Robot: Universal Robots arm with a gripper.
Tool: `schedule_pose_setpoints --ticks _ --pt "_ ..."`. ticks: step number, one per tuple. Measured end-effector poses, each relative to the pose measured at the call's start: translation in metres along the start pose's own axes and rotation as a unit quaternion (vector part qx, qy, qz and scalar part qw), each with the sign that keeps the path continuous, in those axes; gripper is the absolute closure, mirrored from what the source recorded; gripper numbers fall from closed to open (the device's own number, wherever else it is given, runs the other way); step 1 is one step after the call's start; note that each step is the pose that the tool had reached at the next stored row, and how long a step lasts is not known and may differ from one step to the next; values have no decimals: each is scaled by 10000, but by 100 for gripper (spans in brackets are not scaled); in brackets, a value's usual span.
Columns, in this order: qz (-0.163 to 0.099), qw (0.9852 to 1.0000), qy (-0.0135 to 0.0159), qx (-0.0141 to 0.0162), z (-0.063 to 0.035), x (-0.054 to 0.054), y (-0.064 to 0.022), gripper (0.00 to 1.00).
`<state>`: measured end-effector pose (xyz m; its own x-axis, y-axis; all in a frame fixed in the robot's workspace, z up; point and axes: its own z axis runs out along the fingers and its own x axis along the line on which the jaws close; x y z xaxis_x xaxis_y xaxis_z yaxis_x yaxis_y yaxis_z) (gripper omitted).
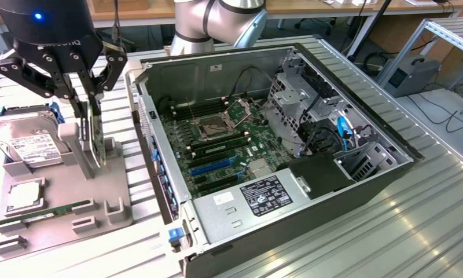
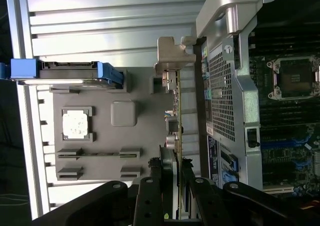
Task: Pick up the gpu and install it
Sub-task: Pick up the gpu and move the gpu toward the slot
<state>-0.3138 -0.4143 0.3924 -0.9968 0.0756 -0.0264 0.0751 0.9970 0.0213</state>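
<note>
Jaws of my black gripper [image 1: 91,113] stand clenched on the gpu [image 1: 94,147], a slim, dark, flat circuit card with a silvery metal end bracket. As far as the wrist view shows, they press against its two faces near the upper edge.

The card stands on edge in a slot of the grey moulded parts tray [image 1: 120,174] and is not yet lifted. In the exterior view it sits at nine o'clock from the open grey computer case [image 1: 293,231].

I judge it stiff and fairly light, but fragile, and best held across the flat faces, clear of the connector edge and bracket.

A silver hard drive with a white label [image 1: 30,145] lies at nine o'clock from the card, and a thin green memory stick [image 1: 50,211] at seven.
</note>
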Motion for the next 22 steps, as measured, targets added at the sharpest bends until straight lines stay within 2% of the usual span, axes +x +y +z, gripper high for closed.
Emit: schedule_pose_setpoints --ticks 22 --pt "0 10000 0 0 -170 -4 4 73"
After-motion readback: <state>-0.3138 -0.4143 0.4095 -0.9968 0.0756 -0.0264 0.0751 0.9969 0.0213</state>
